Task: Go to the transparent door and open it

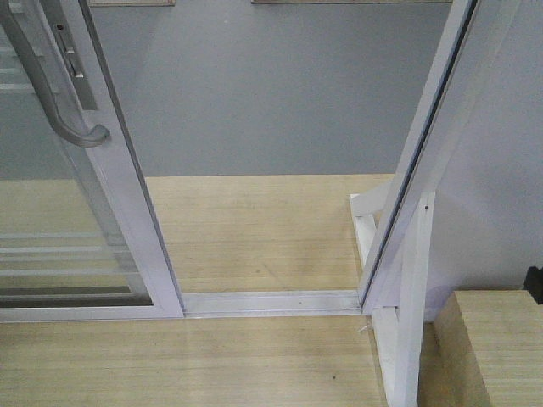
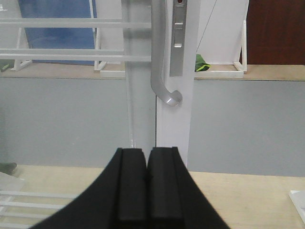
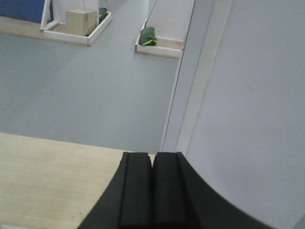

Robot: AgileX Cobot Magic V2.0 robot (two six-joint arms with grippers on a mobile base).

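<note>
My left hand (image 2: 145,183) is pressed together, low in frame beneath the transparent door's (image 2: 174,124) grey handle (image 2: 159,62); my right hand (image 3: 152,188) is together too, facing grey floor (image 3: 81,90).

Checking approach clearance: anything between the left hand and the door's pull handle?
Nothing visible. In the left wrist view the left hand, pads together, faces the handle on the transparent door with only open space between.

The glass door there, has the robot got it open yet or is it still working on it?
It looks mostly done: the transparent door stands slid to the left, leaving a wide gap over the floor track. Nothing is in hand: the left gripper is shut and empty, short of the grey handle; the right gripper is shut too. Little seems left.
</note>
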